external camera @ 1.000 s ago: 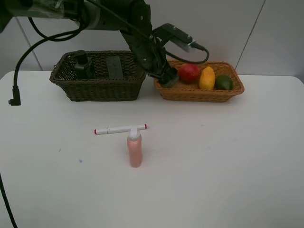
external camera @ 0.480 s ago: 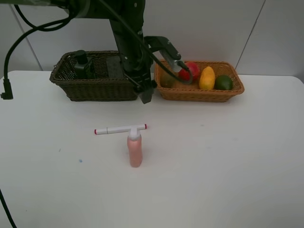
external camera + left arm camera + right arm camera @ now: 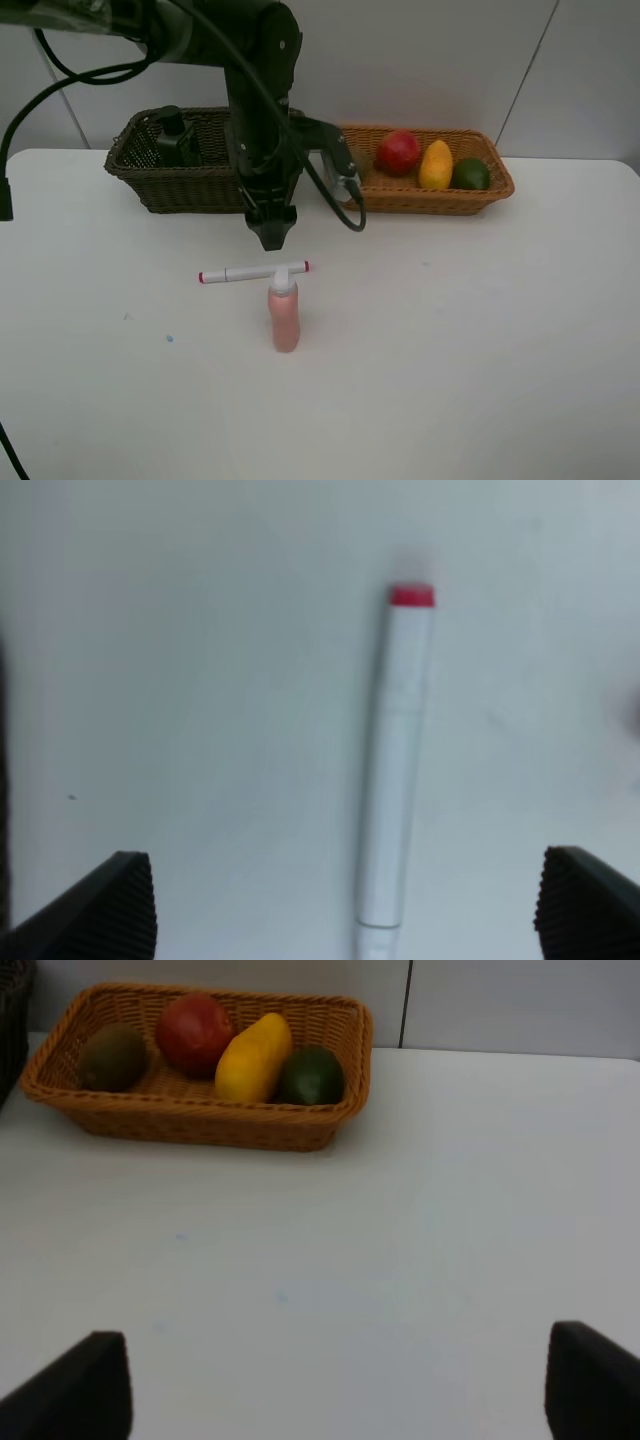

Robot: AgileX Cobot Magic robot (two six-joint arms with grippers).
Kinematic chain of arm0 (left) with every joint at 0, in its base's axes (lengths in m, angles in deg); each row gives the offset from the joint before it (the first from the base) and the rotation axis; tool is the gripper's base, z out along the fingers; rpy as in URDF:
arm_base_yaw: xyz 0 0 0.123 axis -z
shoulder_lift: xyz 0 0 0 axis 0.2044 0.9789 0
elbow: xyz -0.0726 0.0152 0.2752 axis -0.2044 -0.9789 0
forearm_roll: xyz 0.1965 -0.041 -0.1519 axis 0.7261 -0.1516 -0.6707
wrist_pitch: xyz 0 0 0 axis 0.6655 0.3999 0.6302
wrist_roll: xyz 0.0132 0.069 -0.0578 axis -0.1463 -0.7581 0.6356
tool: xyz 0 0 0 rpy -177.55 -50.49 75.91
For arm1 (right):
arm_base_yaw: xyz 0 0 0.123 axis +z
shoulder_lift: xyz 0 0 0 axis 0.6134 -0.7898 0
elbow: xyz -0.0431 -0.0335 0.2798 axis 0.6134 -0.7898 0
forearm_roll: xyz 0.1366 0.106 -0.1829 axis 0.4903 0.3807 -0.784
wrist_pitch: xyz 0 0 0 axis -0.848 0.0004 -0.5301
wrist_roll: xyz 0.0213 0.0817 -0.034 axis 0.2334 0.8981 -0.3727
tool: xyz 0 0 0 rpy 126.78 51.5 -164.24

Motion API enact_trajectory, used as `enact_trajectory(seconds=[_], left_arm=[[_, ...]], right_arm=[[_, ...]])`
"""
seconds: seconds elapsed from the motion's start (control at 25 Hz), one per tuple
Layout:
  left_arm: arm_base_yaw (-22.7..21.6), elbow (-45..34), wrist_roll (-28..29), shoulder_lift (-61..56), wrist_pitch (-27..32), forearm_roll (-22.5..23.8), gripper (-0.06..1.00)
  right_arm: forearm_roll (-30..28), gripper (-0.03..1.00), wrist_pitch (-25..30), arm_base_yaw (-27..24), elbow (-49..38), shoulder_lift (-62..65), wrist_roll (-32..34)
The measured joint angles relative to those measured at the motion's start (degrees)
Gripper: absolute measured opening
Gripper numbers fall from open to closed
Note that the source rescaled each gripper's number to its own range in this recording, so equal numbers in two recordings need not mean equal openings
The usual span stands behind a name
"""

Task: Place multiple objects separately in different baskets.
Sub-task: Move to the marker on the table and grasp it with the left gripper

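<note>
Your left tool (image 3: 270, 238) hangs open over the marker (image 3: 240, 274); right tool (image 3: 340, 1385) open; broad white desk (image 3: 480, 340) spreads right.

left gripper (image 3: 270, 238) is gone from the left end of the orange basket (image 3: 430, 199), now it is forward and lower, over the table (image 3: 480, 330), just behind the white marker (image 3: 240, 274), kiwi (image 3: 112, 1057) now lies free in that basket
</note>
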Motion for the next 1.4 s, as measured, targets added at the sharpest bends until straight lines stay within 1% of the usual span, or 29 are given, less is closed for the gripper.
enact_trajectory(seconds=[0.12,0.24,0.44,0.76,1.24,1.32,1.36,1.4], left_arm=[[-0.8,-4.7,-1.6,0.1,-3.5,0.0,1.0],[-1.3,-8.5,-1.8,0.1,-7.8,0.0,1.0],[-1.9,-10.8,-2.2,0.1,-11.5,-0.3,1.0],[-2.3,-11.0,-3.3,3.3,-11.7,-3.0,1.0],[-2.3,-11.0,-3.6,4.7,-12.5,-3.3,1.0],[-2.3,-11.0,-3.6,4.7,-12.7,-3.4,0.95],[-2.3,-11.0,-3.6,4.7,-12.8,-3.4,0.88],[-2.3,-11.0,-3.6,4.7,-13.0,-3.4,0.78]], right_arm=[[0.0,1.0,0.0,0.0,0.0,0.0,0.0],[0.0,1.0,0.0,0.0,0.0,0.0,0.0],[0.0,1.0,0.0,0.0,0.0,0.0,0.0],[0.0,1.0,0.0,0.0,0.0,0.0,0.0],[0.0,1.0,0.0,0.0,0.0,0.0,0.0],[0.0,1.0,0.0,0.0,0.0,0.0,0.0],[0.0,1.0,0.0,0.0,0.0,0.0,0.0],[0.0,1.0,0.0,0.0,0.0,0.0,0.0]])
